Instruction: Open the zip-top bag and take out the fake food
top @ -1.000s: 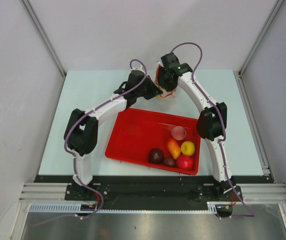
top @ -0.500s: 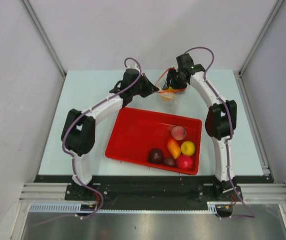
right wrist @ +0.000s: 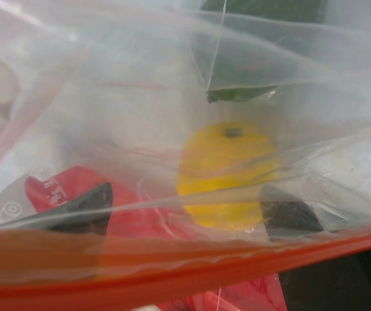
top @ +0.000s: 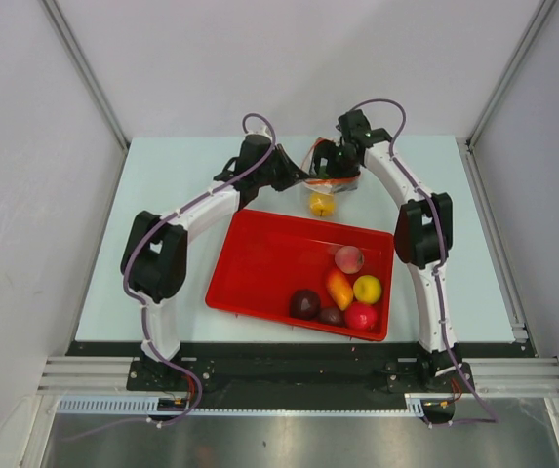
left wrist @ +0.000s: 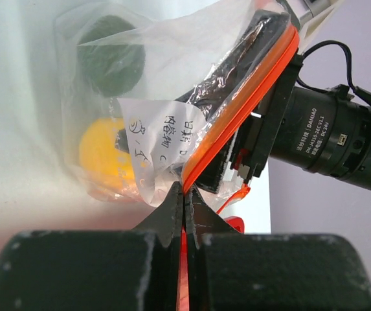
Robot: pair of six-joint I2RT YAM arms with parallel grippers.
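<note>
The zip-top bag (top: 340,179) hangs above the table's far middle, between both grippers. My left gripper (top: 303,177) is shut on its orange zip strip (left wrist: 237,123), which is pinched between the fingertips (left wrist: 172,207). My right gripper (top: 330,161) is at the bag's mouth with its fingers (right wrist: 81,207) wide apart behind the plastic and the strip (right wrist: 172,272) lying across them. A dark green piece (left wrist: 111,55) is in the bag. A yellow-orange fruit (top: 322,204) sits low in the bag; it also shows in the right wrist view (right wrist: 227,175). Plastic still surrounds it.
The red tray (top: 259,263) lies in front of the bag. Its right end holds a pink (top: 348,258), an orange (top: 339,289), a yellow (top: 367,289), a maroon (top: 305,303) and a red (top: 361,316) toy fruit. Grey walls border the table.
The right gripper has moved down and opened wider at the bag's mouth. The yellow-orange fruit is still in the bag and now shows nearer the tray's far rim.
</note>
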